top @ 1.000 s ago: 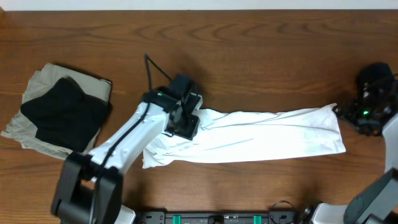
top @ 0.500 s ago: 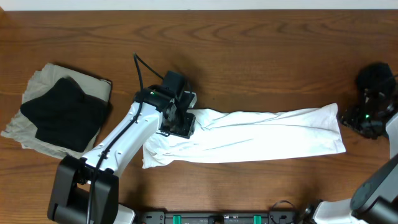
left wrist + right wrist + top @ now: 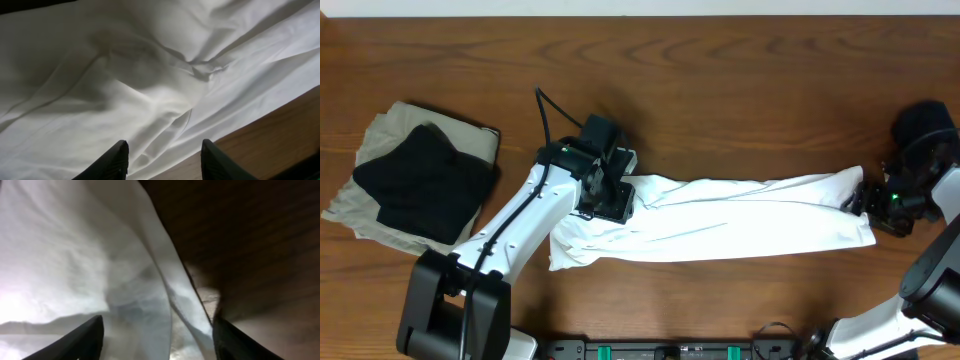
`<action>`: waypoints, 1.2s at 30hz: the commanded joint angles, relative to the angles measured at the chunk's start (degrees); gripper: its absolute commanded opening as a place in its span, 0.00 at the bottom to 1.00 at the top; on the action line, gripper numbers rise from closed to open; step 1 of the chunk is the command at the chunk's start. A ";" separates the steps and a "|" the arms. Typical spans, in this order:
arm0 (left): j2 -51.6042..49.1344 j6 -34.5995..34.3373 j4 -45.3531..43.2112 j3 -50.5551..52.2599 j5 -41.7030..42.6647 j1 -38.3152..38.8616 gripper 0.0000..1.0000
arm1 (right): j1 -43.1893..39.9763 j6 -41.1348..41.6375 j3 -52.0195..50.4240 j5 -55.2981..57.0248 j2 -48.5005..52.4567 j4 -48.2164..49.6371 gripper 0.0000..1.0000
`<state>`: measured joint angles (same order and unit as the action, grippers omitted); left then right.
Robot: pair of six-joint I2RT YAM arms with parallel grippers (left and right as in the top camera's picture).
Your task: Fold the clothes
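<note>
Midway through folding, the white garment (image 3: 720, 225) lies stretched across the table (image 3: 720, 80). The left gripper (image 3: 165, 149) hangs open near its left end, and the right gripper (image 3: 157, 327) is open astride the right hem. Best to pinch both layers squarely before lifting.

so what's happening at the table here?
Both arms are at a long white garment stretched across the table. The left gripper is open over its left end; the right gripper is open with the right-end edge between its fingers. A black garment lies on a beige garment at far left.
</note>
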<state>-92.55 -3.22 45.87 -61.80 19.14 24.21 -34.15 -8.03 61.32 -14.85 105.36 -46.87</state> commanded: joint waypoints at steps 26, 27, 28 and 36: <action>0.09 -0.52 0.48 -0.57 0.33 -0.02 0.47 | 0.87 3.32 4.15 -5.95 7.56 -4.15 0.01; 0.09 -0.52 0.52 -0.59 0.33 -0.02 0.47 | 0.76 3.56 5.31 -5.92 7.15 -5.01 0.01; 0.09 -0.50 0.55 -0.59 0.33 -0.04 0.48 | 0.59 3.74 6.75 -5.90 6.47 -6.01 0.01; 0.09 -0.48 0.52 -0.59 0.31 -0.04 0.47 | 0.20 8.74 19.08 4.33 -2.32 -14.25 0.01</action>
<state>-92.55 -3.22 46.13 -61.80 19.14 24.21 -33.52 -2.74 76.05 -16.40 108.62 -60.18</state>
